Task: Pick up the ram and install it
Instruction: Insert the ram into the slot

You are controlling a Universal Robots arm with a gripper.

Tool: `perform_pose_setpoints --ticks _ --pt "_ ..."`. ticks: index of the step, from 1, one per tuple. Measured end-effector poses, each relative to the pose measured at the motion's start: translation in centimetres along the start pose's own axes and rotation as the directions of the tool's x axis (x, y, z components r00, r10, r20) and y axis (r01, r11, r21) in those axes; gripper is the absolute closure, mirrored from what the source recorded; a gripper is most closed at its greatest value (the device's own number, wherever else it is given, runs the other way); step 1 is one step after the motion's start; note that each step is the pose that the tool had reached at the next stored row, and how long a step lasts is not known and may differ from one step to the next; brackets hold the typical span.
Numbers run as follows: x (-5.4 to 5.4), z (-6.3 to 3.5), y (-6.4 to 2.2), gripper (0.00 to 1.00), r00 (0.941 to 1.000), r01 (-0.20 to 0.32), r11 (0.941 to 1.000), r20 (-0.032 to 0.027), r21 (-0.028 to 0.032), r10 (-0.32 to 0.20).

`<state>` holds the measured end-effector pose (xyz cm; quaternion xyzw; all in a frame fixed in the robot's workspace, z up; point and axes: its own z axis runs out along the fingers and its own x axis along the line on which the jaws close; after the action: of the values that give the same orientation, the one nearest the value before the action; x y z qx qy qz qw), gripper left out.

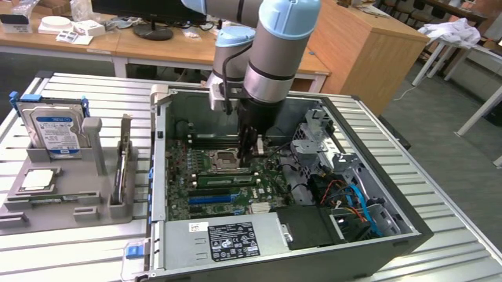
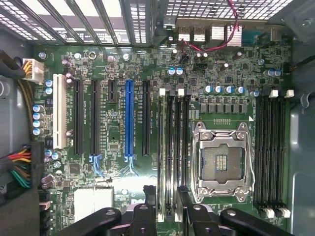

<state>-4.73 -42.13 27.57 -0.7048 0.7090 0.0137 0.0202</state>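
Observation:
The ram is a slim green stick lying in a slot of the motherboard, just beside the CPU socket. My gripper reaches down into the open computer case, just over the socket and the ram. In the wrist view the ram shows edge-on as a thin strip in the slots next to the socket. My gripper is open. Its two black fingers stand apart on either side of these slots, with nothing pinched between them.
The case walls and a drive cage hem in the arm; loose cables and the power supply sit at the near end. A grey tray on the exterior view's left holds a hard drive and an upright expansion card.

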Motion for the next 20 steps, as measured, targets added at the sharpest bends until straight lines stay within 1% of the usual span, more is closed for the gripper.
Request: perform_pose_setpoints --ticks 20 --pt "-0.1 -1.63 -0.01 0.69 1.0 0.0 1.0 -0.0001 0.0001 0.0"
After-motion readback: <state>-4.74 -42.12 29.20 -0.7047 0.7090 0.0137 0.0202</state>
